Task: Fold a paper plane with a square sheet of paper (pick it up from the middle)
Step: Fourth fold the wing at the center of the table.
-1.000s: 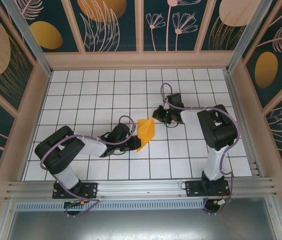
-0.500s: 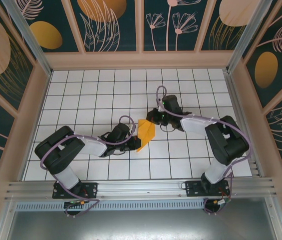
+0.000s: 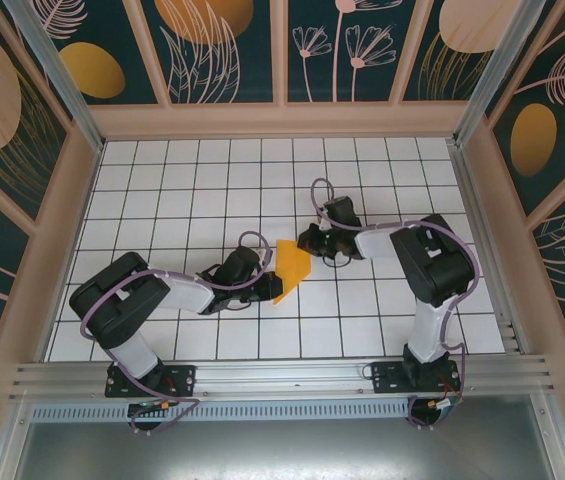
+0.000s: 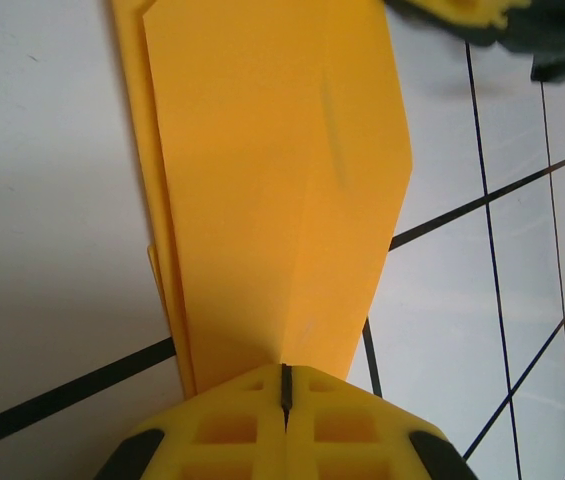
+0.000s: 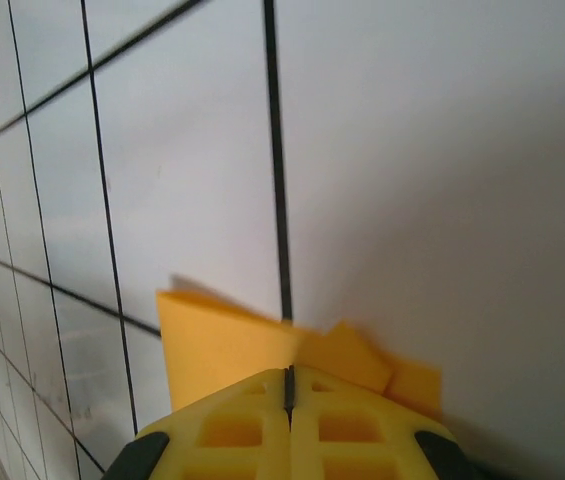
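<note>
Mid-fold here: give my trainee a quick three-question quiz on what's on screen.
1. True or false: the paper lies as a flat, unfolded square.
2. The left hand is: A) wide open, B) shut on the paper, C) shut, far from the paper.
3. In the overhead view, which hand sits at the paper's far-right corner?
Key: 1 false, it is folded; 2 B; 3 the right hand.

Folded orange-yellow paper — creased, pointed, mid-table
</note>
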